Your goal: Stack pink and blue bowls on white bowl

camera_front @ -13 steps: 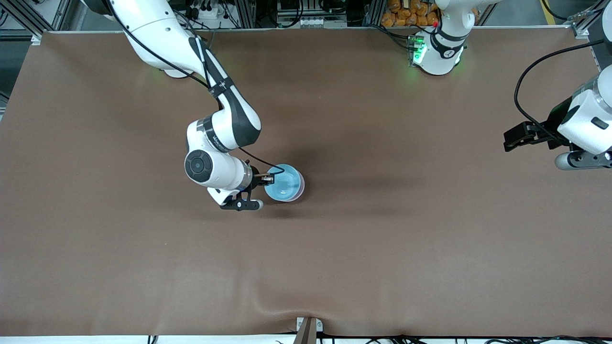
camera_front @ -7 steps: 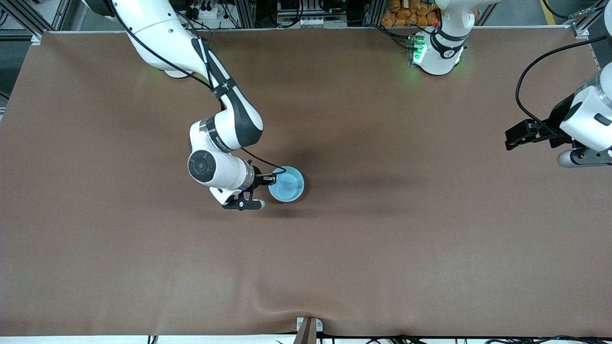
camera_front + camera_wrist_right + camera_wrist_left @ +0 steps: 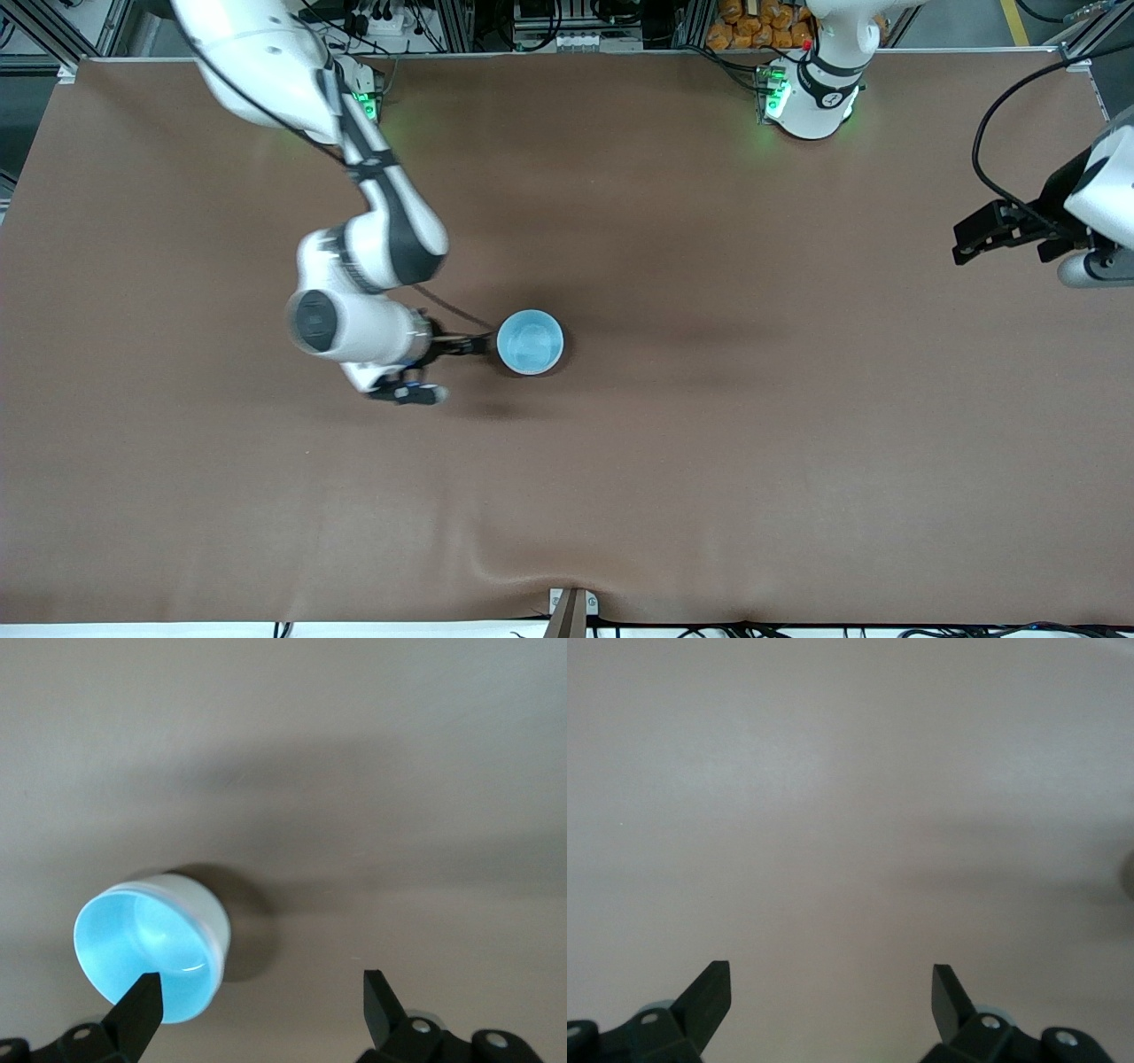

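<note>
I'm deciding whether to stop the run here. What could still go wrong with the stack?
The open right gripper is just beside the light blue plastic bowl, topmost on the stack; a sideways swing might clip its rim and shift it. In the right wrist view a pale wall shows under the blue rim, but whether the bowls sit fully nested cannot be told.

Both arms wore glossy white shells with black bands at the joints. The right arm (image 3: 372, 239) carried a round black cap at its wrist and a thin black cable along its length. Each base glowed green. The left pincer (image 3: 831, 1001) and right pincer (image 3: 261, 1005) had matte black fingers with small silver screws.
</note>
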Controlling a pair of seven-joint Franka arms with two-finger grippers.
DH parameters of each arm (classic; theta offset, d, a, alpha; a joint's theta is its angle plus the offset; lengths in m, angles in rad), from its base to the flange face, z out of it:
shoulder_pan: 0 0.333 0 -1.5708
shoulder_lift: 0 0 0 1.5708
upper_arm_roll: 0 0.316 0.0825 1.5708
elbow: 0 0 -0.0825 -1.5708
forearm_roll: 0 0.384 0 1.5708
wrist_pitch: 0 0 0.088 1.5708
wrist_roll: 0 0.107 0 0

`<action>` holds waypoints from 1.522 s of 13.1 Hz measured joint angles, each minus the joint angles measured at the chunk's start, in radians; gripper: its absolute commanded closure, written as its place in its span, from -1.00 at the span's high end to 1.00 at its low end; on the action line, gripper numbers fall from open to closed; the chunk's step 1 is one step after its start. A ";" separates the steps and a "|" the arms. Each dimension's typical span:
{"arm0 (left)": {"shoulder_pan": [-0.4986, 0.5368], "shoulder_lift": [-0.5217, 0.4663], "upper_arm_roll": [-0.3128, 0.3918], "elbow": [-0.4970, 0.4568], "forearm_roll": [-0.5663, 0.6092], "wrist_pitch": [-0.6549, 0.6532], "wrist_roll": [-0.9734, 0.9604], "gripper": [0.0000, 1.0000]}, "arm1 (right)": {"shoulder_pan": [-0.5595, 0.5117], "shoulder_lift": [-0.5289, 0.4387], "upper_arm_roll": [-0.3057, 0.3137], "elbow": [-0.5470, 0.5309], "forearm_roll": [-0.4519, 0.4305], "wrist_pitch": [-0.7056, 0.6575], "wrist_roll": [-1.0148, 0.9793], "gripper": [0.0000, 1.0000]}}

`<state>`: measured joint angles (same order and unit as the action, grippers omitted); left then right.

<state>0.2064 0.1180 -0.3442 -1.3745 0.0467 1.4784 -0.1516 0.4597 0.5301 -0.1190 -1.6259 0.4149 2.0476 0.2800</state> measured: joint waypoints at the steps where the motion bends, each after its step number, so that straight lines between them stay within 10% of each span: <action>1: -0.018 -0.016 0.023 -0.011 -0.021 -0.005 0.001 1.00 | -0.043 -0.048 -0.003 0.001 -0.051 -0.037 -0.014 1.00; 5: -0.165 -0.082 0.221 -0.083 -0.075 -0.007 0.036 1.00 | -0.172 -0.251 -0.017 -0.002 -0.191 -0.222 -0.075 1.00; 12: -0.178 -0.190 0.247 -0.182 -0.075 -0.007 0.037 1.00 | -0.429 -0.445 -0.034 0.004 -0.234 -0.436 -0.370 1.00; 20: -0.155 -0.191 0.257 -0.193 -0.075 -0.007 0.037 1.00 | -0.444 -0.505 -0.026 0.076 -0.342 -0.578 -0.342 1.00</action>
<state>0.0517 -0.0727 -0.0877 -1.5673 -0.0288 1.4711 -0.1146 0.0156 0.0255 -0.1451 -1.5494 0.0729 1.4700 -0.0618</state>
